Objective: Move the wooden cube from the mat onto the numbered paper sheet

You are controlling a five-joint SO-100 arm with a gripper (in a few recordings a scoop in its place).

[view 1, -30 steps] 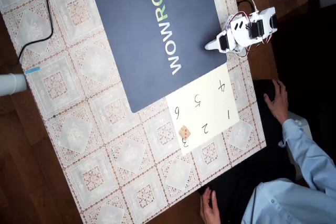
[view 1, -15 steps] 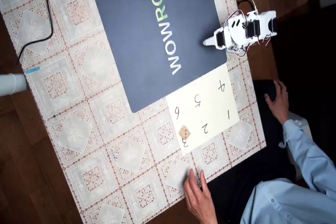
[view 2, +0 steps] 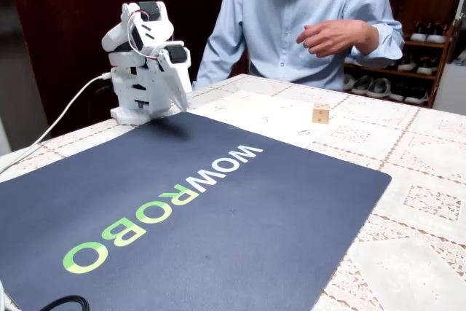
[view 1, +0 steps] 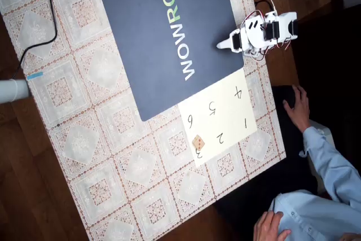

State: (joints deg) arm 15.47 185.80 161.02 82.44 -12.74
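Lace tablecloth (view 1: 101, 156), tan dotted cube (view 1: 198, 142)

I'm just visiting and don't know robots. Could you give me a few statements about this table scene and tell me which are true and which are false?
1. The wooden cube lies on the numbered paper sheet. True.
2. The end effector is clamped on the cube. False: it hangs folded over the edge of the mat, far from the cube, holding nothing.
3. The cube sits beside the digit 4. False: in the overhead view it sits by the 3, at the sheet's corner.
4. The mat carries "WOWROBO" lettering. True.
5. A person in a light blue shirt sits behind the table. True.
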